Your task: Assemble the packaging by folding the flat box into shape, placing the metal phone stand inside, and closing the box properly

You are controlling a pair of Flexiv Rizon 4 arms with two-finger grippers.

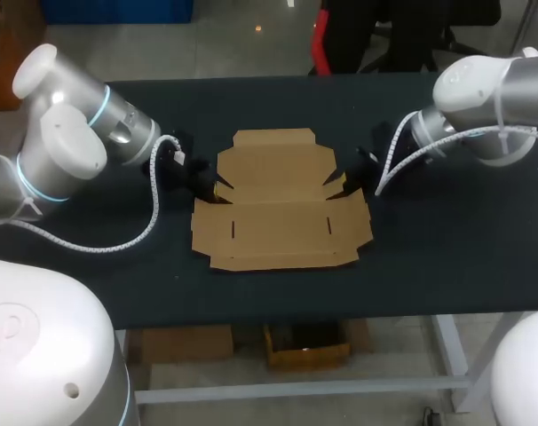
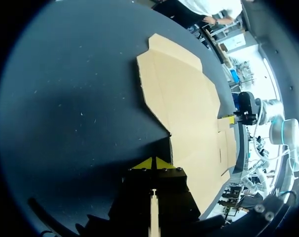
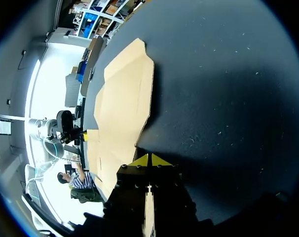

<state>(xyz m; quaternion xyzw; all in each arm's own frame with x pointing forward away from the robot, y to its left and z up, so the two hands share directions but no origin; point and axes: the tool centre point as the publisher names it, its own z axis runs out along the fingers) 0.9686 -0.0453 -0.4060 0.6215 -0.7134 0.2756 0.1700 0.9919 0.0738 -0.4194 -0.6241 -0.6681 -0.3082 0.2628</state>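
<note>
The flat brown cardboard box [image 1: 278,200] lies unfolded in the middle of the black table, its flaps spread out. My left gripper [image 1: 219,188] is at the notch on the box's left side, low over the table, fingers shut with nothing between them. In the left wrist view its yellow tips [image 2: 153,163] meet right at the cardboard's [image 2: 189,108] edge. My right gripper [image 1: 338,189] mirrors this at the notch on the box's right side, also shut. Its tips [image 3: 149,160] touch the cardboard's [image 3: 122,98] border. No metal phone stand shows in any view.
The black table top [image 1: 447,257] has bare room in front of the box and to both sides. Each wrist view shows the other arm's gripper across the cardboard, the right one [image 2: 229,119] and the left one [image 3: 83,134].
</note>
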